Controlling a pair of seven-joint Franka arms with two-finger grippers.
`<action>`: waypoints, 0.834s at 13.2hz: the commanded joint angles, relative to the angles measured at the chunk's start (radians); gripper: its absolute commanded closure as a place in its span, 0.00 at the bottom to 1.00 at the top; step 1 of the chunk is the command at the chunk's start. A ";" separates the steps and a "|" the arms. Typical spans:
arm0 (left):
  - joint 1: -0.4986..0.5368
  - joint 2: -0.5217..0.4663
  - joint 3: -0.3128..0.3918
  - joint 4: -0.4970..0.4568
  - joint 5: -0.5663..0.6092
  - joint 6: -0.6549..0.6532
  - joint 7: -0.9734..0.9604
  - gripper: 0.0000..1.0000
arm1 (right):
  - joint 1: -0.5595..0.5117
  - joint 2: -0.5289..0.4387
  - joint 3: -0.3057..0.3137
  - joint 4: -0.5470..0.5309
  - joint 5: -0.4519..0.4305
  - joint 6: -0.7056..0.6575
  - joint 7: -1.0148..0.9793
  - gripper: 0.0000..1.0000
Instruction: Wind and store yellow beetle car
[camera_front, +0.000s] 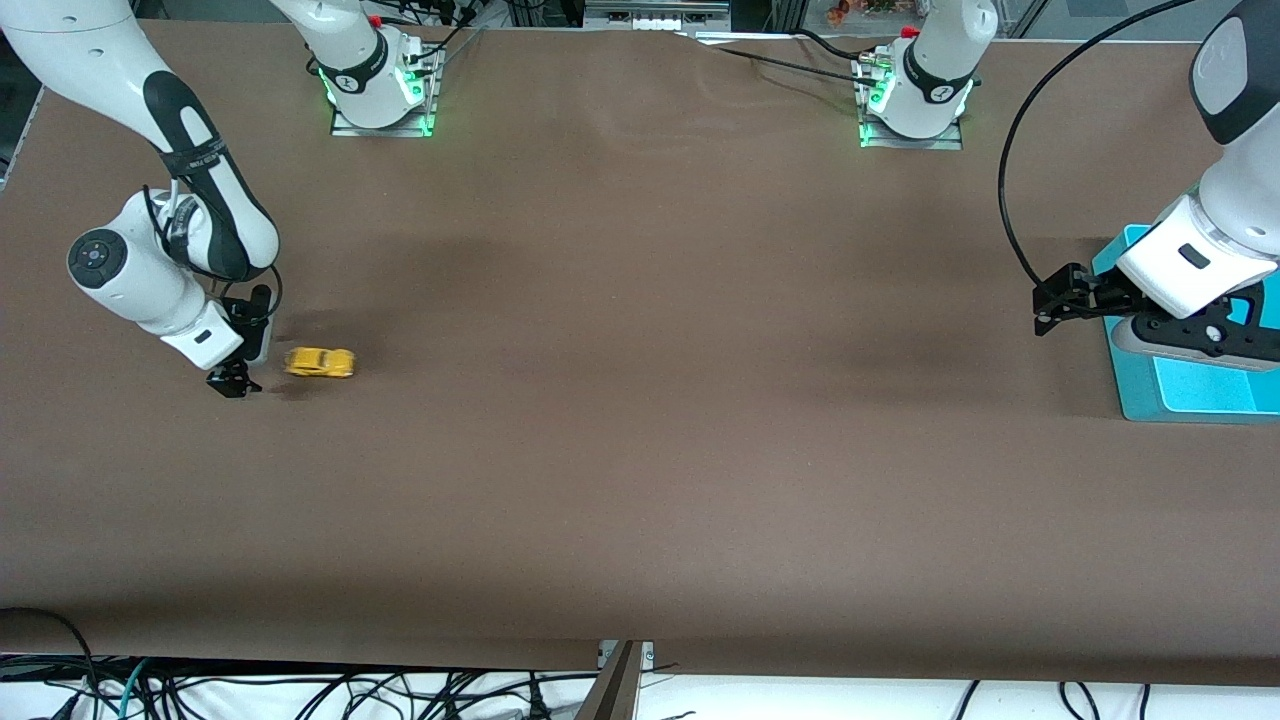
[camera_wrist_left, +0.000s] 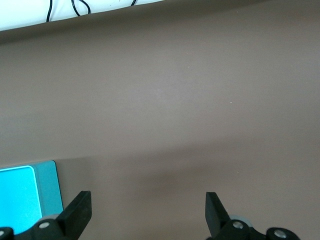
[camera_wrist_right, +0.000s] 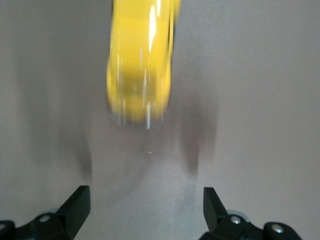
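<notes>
Yellow beetle car: free on bench, blurred, apparently rolling; right gripper at its nine o'clock, jaws wide, empty, evidently just released. Left gripper: jaws wide, empty, waiting beside blue tray, presumably to receive it.

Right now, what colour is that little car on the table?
Bright yellow. The car shows best in the front view; the right wrist view shows it blurred.

Brown table: yellow beetle car, teal tray on it.

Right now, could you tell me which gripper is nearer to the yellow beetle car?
Right. The right gripper sits open just beside the yellow beetle car; the left gripper waits open at the teal tray.
</notes>
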 joint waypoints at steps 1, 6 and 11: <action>0.009 -0.004 -0.007 0.012 -0.018 -0.029 -0.034 0.00 | -0.012 0.001 0.024 0.039 0.009 -0.055 -0.011 0.00; 0.007 -0.003 -0.009 0.017 -0.018 -0.027 -0.034 0.00 | -0.001 -0.002 0.050 0.169 0.055 -0.228 0.082 0.00; 0.007 -0.002 -0.009 0.014 -0.009 -0.044 -0.028 0.00 | 0.004 -0.002 0.107 0.295 0.054 -0.385 0.416 0.00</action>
